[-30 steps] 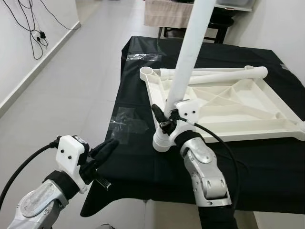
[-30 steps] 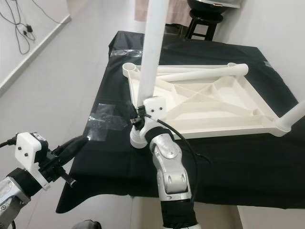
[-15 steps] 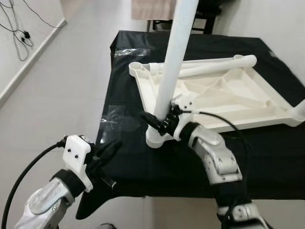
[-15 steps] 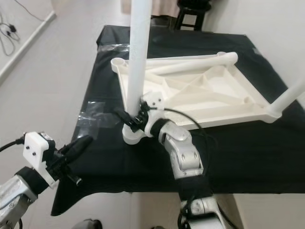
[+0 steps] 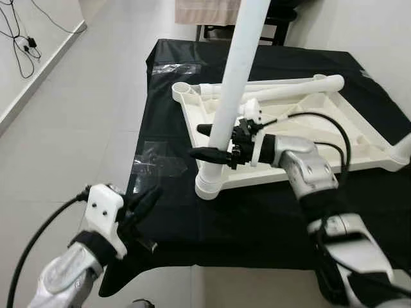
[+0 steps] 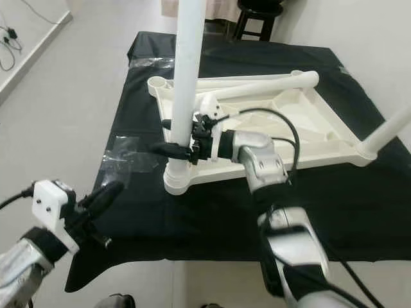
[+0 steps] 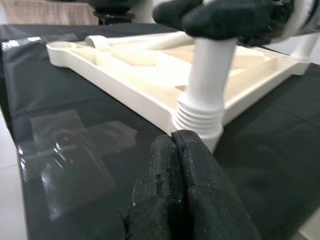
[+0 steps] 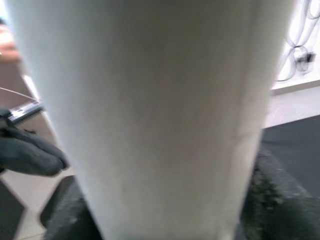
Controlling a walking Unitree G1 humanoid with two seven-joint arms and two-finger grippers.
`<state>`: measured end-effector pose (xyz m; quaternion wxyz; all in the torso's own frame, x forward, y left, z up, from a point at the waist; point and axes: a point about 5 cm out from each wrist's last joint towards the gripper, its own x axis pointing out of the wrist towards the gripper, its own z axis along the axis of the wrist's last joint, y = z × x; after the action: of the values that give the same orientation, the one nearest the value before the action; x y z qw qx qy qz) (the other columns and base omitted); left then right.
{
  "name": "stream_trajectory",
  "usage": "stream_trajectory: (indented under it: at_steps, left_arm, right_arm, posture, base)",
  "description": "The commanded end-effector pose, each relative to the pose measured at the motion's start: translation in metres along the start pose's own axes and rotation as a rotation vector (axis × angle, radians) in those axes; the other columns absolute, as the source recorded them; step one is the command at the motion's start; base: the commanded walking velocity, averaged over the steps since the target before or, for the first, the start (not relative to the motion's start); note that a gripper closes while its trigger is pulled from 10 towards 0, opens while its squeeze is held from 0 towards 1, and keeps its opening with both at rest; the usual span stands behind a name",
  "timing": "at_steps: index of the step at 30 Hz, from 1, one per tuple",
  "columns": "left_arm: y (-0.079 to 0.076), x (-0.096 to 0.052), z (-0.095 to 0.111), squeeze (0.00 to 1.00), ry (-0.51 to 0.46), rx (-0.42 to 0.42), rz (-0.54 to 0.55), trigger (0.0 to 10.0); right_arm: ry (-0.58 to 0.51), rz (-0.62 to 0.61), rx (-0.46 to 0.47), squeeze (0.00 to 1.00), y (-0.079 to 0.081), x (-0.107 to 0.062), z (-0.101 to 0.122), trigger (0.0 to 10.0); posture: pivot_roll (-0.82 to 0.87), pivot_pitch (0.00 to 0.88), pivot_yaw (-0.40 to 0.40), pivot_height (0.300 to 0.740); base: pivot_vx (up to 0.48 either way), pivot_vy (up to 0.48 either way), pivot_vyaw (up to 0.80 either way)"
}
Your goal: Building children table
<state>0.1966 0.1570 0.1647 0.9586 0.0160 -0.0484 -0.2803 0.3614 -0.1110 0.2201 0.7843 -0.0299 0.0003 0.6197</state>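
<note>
The right gripper [image 5: 212, 142] clasps the upright leg [image 5: 232, 96], which wants straight, steady turning into its socket [image 5: 210, 185]; the left gripper [image 5: 144, 199] idles clenched.

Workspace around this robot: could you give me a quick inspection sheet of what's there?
Surface: black cloth over a table, clear tape patches on it.
Job's things: white tabletop upside down; upright leg in near corner socket; second leg lying across it.
Clutter: nothing seen.
Grippers: right gripper around the upright leg; left gripper shut, over the table's near left corner.
Cables: wrist cables; wall cord.
Surroundings: tiled floor, stool.
</note>
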Motion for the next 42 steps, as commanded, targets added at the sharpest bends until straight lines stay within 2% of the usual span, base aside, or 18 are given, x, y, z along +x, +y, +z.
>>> stream_trajectory:
  at_steps: [1, 9, 14, 15, 17, 18, 20, 23, 28, 29, 31, 32, 35, 38, 39, 40, 41, 42]
  left_arm:
    - [-0.008, -0.002, -0.007, 0.00, 0.038, -0.005, -0.076, 10.0]
    - [-0.010, -0.001, -0.008, 0.00, 0.041, 0.000, -0.118, 10.0]
    - [-0.011, -0.003, -0.007, 0.00, 0.034, 0.001, -0.120, 10.0]
    - [-0.011, -0.003, -0.007, 0.00, 0.034, 0.001, -0.120, 10.0]
    - [-0.010, -0.005, -0.006, 0.00, 0.028, 0.003, -0.120, 10.0]
    - [-0.010, -0.005, -0.006, 0.00, 0.028, 0.003, -0.120, 10.0]
    - [-0.008, -0.003, -0.005, 0.00, 0.020, -0.013, -0.147, 10.0]
    - [-0.008, -0.002, -0.004, 0.00, 0.017, -0.016, -0.162, 10.0]
    - [-0.010, 0.003, -0.004, 0.00, 0.005, -0.030, -0.173, 10.0]
    - [-0.010, 0.003, -0.004, 0.00, 0.003, -0.030, -0.166, 10.0]
    - [-0.010, 0.004, -0.005, 0.00, 0.001, -0.029, -0.159, 10.0]
    - [-0.009, 0.005, -0.005, 0.00, 0.000, -0.028, -0.155, 10.0]
    - [-0.009, 0.006, -0.005, 0.00, -0.001, -0.027, -0.154, 10.0]
    - [-0.008, 0.008, -0.006, 0.00, -0.002, -0.027, -0.154, 10.0]
    - [-0.007, 0.009, -0.007, 0.00, -0.002, -0.027, -0.156, 10.0]
    - [-0.007, 0.009, -0.007, 0.00, -0.002, -0.027, -0.156, 10.0]
    - [-0.007, 0.010, -0.007, 0.00, -0.003, -0.027, -0.157, 10.0]
    - [-0.007, 0.011, -0.007, 0.00, -0.003, -0.028, -0.159, 10.0]
  right_arm:
    - [0.011, 0.011, 0.037, 0.00, -0.003, -0.008, -0.009, 0.0]
    - [0.004, -0.006, 0.065, 0.00, -0.002, -0.027, -0.021, 0.0]
    - [0.126, -0.193, 0.025, 0.00, 0.005, -0.052, -0.044, 0.0]
    - [0.126, -0.193, 0.025, 0.00, 0.005, -0.052, -0.044, 0.0]
    - [0.125, -0.529, 0.130, 0.00, 0.018, -0.042, -0.061, 0.0]
    - [0.125, -0.529, 0.130, 0.00, 0.018, -0.042, -0.061, 0.0]
    - [0.081, -0.848, 0.245, 0.00, 0.063, -0.019, -0.085, 0.0]
    - [0.063, -0.955, 0.260, 0.00, 0.073, -0.016, -0.088, 0.0]
    - [0.085, -0.894, 0.188, 0.00, 0.065, -0.010, -0.083, 0.0]
    - [0.089, -0.886, 0.188, 0.00, 0.066, -0.006, -0.080, 10.0]
    - [0.086, -0.867, 0.182, 0.00, 0.067, -0.002, -0.077, 10.0]
    - [0.058, -0.806, 0.202, 0.99, 0.067, 0.003, -0.072, 10.0]
    - [0.011, -0.720, 0.227, 1.00, 0.065, 0.009, -0.062, 10.0]
    - [-0.040, -0.551, 0.151, 1.00, 0.055, 0.010, -0.045, 10.0]
    - [-0.058, -0.437, 0.089, 0.31, 0.045, 0.006, -0.033, 10.0]
    - [-0.058, -0.437, 0.089, 0.31, 0.045, 0.006, -0.033, 10.0]
    - [-0.052, -0.383, 0.058, 0.00, 0.039, 0.002, -0.029, 10.0]
    - [-0.041, -0.340, 0.038, 0.00, 0.034, -0.001, -0.027, 10.0]
  posture:
    - [0.18, 0.119, -0.115, 0.740]
    - [0.16, 0.120, -0.100, 0.740]
    - [0.15, 0.127, -0.111, 0.740]
    - [0.15, 0.127, -0.111, 0.740]
    - [0.14, 0.137, -0.125, 0.740]
    - [0.14, 0.137, -0.125, 0.740]
    - [0.09, 0.139, -0.081, 0.740]
    - [0.09, 0.138, -0.079, 0.740]
    - [0.09, 0.142, -0.101, 0.740]
    - [0.10, 0.136, -0.100, 0.740]
    - [0.10, 0.136, -0.100, 0.740]
    - [0.10, 0.131, -0.102, 0.740]
    - [0.11, 0.127, -0.103, 0.740]
    - [0.11, 0.118, -0.101, 0.740]
    - [0.12, 0.116, -0.101, 0.740]
    - [0.12, 0.116, -0.101, 0.740]
    - [0.12, 0.109, -0.102, 0.740]
    - [0.12, 0.109, -0.103, 0.740]
  base:
    - [0.000, 0.000, 0.00]
    - [0.000, 0.000, 0.00]
    - [0.000, 0.000, 0.00]
    - [0.000, 0.000, 0.00]
    - [0.000, 0.000, 0.00]
    - [0.000, 0.000, 0.00]
    - [0.000, 0.000, 0.00]
    - [0.000, 0.000, 0.00]
    - [0.000, 0.000, 0.00]
    - [0.000, 0.000, 0.00]
    - [0.000, 0.000, 0.00]
    - [0.000, 0.000, 0.00]
    - [0.000, 0.000, 0.00]
    - [0.000, 0.000, 0.00]
    - [0.000, 0.000, 0.00]
    - [0.000, 0.000, 0.00]
    - [0.000, 0.000, 0.00]
    - [0.000, 0.000, 0.00]
